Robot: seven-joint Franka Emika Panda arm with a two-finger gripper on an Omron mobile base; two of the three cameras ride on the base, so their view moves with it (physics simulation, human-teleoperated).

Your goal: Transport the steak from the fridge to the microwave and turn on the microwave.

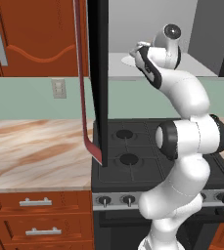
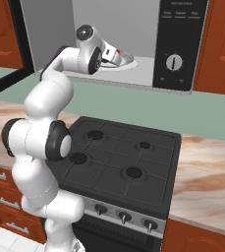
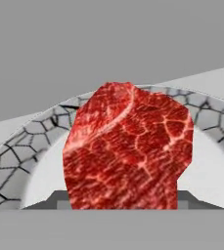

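Here, the microwave point(image 2: 133, 44) stands open above the stove point(image 2: 119, 157), its door point(image 1: 98, 83) swung wide. The arm reaches inside, the gripper point(image 2: 115, 53) clamped on the steak point(image 3: 128, 146), which hangs upright between the fingers directly over the round plate point(image 3: 15, 151), seemingly ready to be set down.
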